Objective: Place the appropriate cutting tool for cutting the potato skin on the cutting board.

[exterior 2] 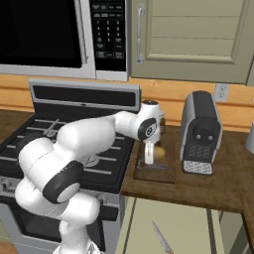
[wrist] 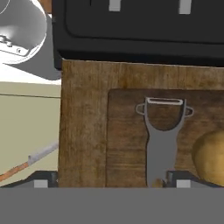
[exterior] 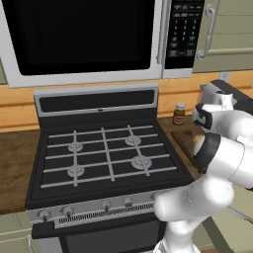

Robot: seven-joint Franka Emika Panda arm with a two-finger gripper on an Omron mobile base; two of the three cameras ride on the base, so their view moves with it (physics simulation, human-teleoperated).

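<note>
1. Grey metal peeler (wrist: pixel 162 140) lies flat on the cutting board (wrist: pixel 127 140), blade end pointing away from the gripper (wrist: pixel 105 181), handle end running down between the fingertips (wrist: pixel 177 180).
2. Peeler is the right tool for potato skin, so the placing looks essentially done; judged remaining: let go if not already, then lift clear.
3. Gripper state: fingertips sit wide apart at the bottom of the hand view, peeler handle close beside the right-hand one; jaws read as spread, not clamped on it.
4. Potato (wrist: pixel 212 155) also rests on the board, just beside the peeler; not clearly touching.
5. Right base view: gripper (exterior 2: pixel 149 159) hangs straight down over the cutting board (exterior 2: pixel 161 174), potato (exterior 2: pixel 159 152) just behind it.
6. Board sits on the wooden bench (exterior 2: pixel 218 183), between the stove (exterior: pixel 104 153) and the coffee machine (exterior 2: pixel 200 133).
7. A knife (exterior 2: pixel 161 239) with orange-brown handle lies down by the cabinet front, off the bench; wrong tool, ignore.
8. Spice jar (exterior: pixel 179 113) stands at the back of the bench, well clear; microwave (exterior: pixel 84 37) hangs over the stove.
9. In the way: potato close to the gripper's side; a sideways retreat could nudge it. Straight up looks free.
</note>
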